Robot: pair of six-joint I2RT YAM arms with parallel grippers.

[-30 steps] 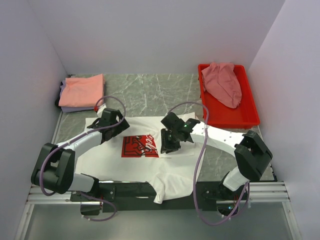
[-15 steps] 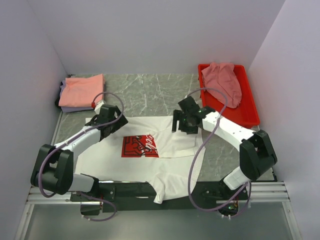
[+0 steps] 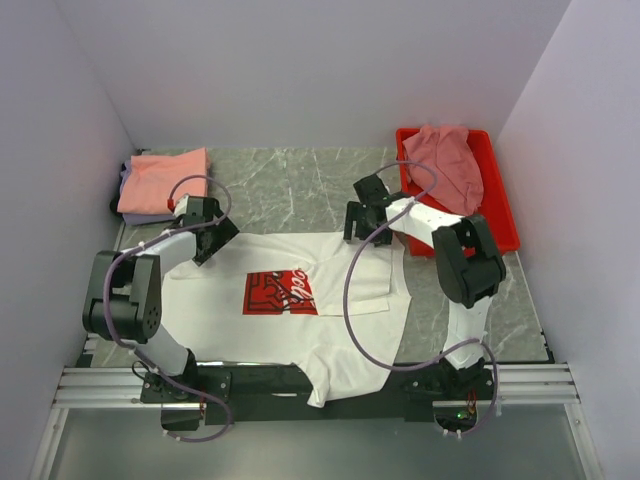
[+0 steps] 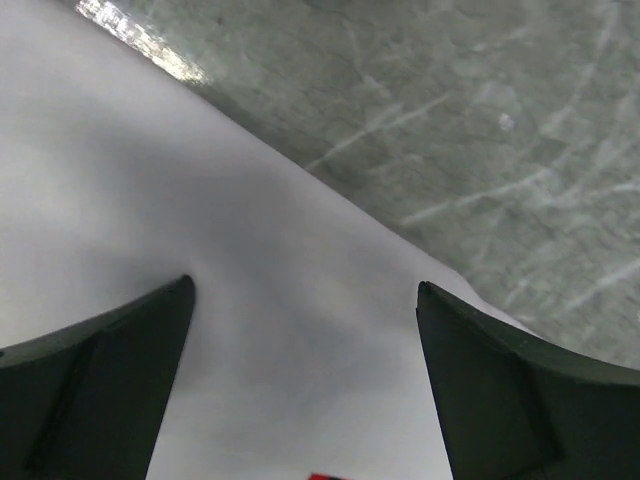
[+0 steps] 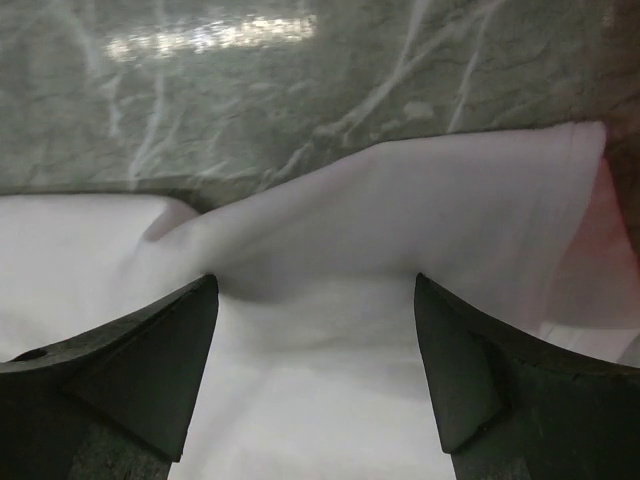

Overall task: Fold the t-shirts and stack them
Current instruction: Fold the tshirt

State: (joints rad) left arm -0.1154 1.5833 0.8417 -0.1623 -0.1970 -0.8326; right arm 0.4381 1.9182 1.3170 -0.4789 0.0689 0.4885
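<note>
White cotton t-shirt with red rectangular print (image 3: 290,335) lies spread mid-frame on the grey marble desk (image 3: 300,185). Left claw (image 4: 305,300) and right claw (image 5: 315,290) both gape empty over its upper corners. Best to pinch them evenly and lift together so the fold lands straight.

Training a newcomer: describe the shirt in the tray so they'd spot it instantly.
On the grey marbled tabletop, look to the far right corner for the red rectangular plastic tray. Heaped inside lies the dusty-pink cloth t-shirt, the only garment that is crumpled and not lying on the table.
</note>
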